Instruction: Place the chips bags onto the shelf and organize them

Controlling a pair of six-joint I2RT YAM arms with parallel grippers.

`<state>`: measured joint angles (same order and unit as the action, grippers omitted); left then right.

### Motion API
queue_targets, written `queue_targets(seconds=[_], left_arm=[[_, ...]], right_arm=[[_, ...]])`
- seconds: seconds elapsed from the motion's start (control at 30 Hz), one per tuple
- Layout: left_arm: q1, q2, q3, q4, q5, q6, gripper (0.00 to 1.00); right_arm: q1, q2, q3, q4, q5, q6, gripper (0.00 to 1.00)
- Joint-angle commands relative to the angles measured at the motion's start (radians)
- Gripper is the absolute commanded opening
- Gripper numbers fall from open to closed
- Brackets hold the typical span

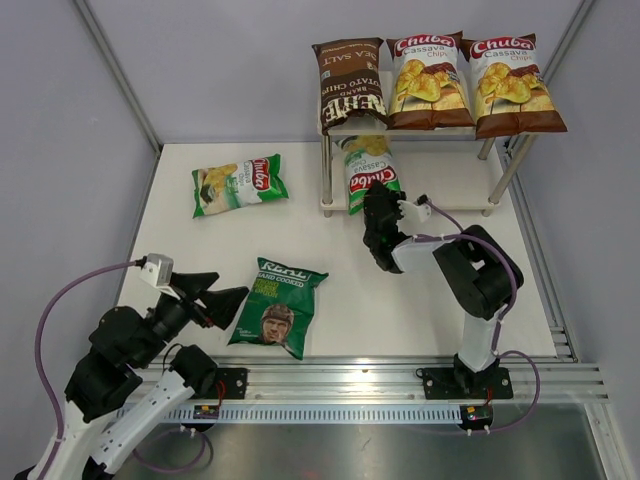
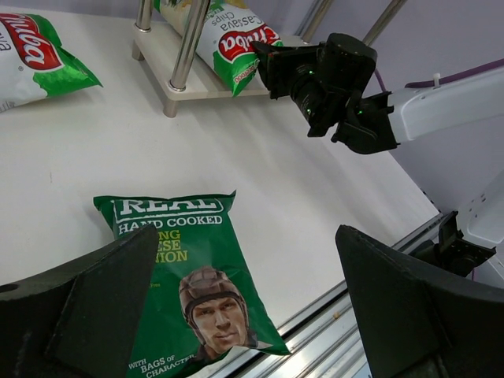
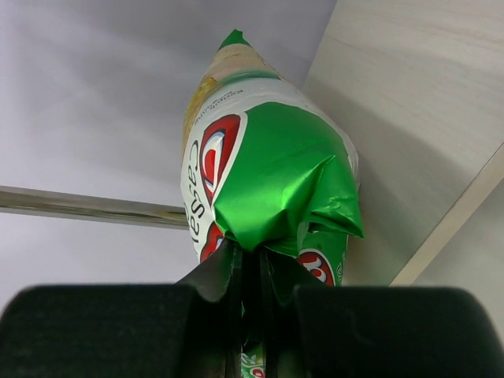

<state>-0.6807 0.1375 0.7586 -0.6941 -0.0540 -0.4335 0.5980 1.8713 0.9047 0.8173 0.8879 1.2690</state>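
— The left side?
— The black-and-white left arm (image 1: pixel 120 350) is folded low, its black two-finger left gripper (image 1: pixel 228 286) spread wide.
— And the right?
— The right arm (image 1: pixel 475 270) is stretched forward, its right gripper (image 3: pixel 250 264) pinching the corner of a glossy green-and-white bag (image 3: pixel 276 181).

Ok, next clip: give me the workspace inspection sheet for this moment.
Surface: white table, no spills seen.
Job's things: shelf carries the Kettle bag and two brown Chuba bags on its top board. One green Chuba bag lies on the lower board, its near end overhanging. The second green Chuba bag and the REAL bag lie flat on the table.
Clutter: nothing seen.
Grippers: left gripper open, beside the REAL bag. Right gripper has its fingers shut on the overhanging bag's end.
Cables: a purple cable loops at each arm, touching no bags.
Surroundings: grey walls, metal frame posts, rail at the near edge.
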Motion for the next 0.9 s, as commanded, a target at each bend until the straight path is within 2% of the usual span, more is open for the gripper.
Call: queue_targets(seconds=[0.0,0.13,0.23,0.4,0.43,0.87], left_arm=[[0.000,-0.022,-0.007,0.053,0.025,0.013,0.99],[0.000,-0.029,-0.007,0.051,0.022,0.012,0.99],[0.000,-0.032,-0.008,0.051,0.022,0.012,0.99],[0.000,-0.041,-0.008,0.051,0.023,0.010,0.99],[0.000,-0.041,-0.010,0.051,0.023,0.010,0.99],[0.000,-0.075,-0.013,0.053,0.029,0.006,0.99]], right_arm=[[0.046,0.035,0.059,-0.007,0.083,0.021,0.12],[0.069,0.058,0.049,0.003,0.054,0.093,0.13],[0.082,0.066,0.054,-0.001,0.039,0.135,0.18],[0.088,0.066,0.075,-0.047,0.020,0.197,0.38],[0.088,0.066,0.080,-0.050,0.019,0.198,0.40],[0.086,0.091,0.079,-0.083,-0.081,0.322,0.44]])
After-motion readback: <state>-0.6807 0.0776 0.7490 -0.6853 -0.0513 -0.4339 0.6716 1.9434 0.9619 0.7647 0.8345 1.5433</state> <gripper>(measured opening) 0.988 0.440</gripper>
